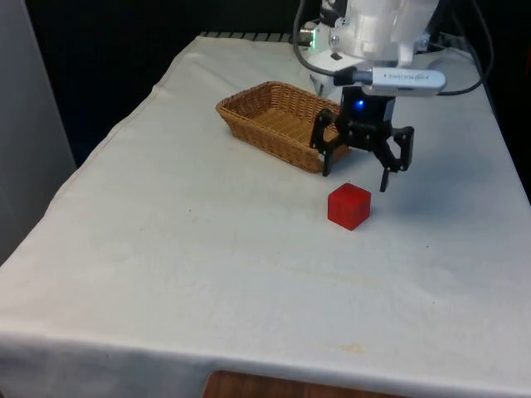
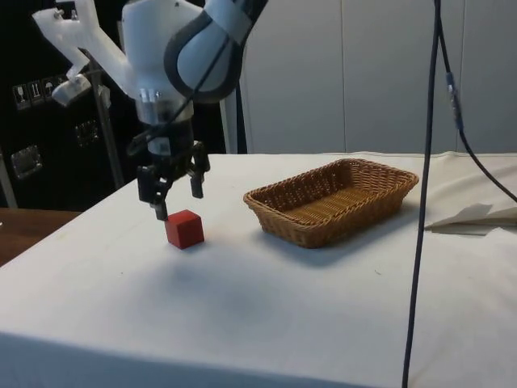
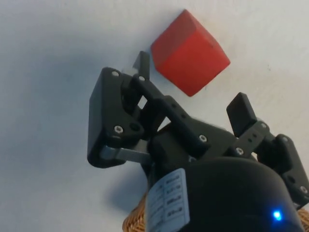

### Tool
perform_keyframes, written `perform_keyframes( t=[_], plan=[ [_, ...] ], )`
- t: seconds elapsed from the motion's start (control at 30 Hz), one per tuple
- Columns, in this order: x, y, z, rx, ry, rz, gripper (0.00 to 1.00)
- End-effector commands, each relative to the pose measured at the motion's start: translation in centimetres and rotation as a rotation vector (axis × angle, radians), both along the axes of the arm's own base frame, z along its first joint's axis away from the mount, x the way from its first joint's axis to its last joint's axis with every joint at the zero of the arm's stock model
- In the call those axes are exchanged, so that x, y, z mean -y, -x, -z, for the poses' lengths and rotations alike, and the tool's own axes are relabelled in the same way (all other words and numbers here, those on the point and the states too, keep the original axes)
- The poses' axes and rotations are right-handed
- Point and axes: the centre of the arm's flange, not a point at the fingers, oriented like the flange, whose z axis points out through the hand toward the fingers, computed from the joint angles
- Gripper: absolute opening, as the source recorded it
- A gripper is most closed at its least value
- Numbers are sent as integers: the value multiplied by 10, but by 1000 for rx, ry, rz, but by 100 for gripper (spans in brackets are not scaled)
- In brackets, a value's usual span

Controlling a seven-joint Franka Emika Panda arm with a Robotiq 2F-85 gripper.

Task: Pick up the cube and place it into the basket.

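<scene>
Hand (image 1: 357,175) hangs just above the red cube (image 1: 348,206), fingers spread wide, holding nothing. Cube sits on the white-clothed bench (image 1: 207,249), near the wicker basket (image 1: 274,120) but apart from it.

White cloth (image 1: 207,274), dark cable (image 2: 426,202), folded paper (image 2: 472,217).

The red cube (image 1: 348,206) sat flat on the bench, near the oblong wicker basket (image 1: 278,123), which stood upright and held nothing.
</scene>
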Motion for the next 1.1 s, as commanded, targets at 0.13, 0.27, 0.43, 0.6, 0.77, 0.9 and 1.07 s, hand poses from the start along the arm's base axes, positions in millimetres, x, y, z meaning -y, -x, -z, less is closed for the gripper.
perform_keyframes(
  t=[0.13, 0.27, 0.43, 0.6, 0.77, 0.9, 1.07],
  plan=[
    [4, -1, 12, 15, 15, 14, 100],
    [7, -1, 23, 19, 23, 26, 100],
    [8, 0, 30, 12, 22, 31, 100],
    [9, -4, 39, 27, 35, 47, 100],
    [10, -7, 44, 28, 41, 57, 97],
    [9, -8, 46, 29, 42, 63, 45],
    [9, -9, 47, 29, 42, 65, 3]
  ],
)
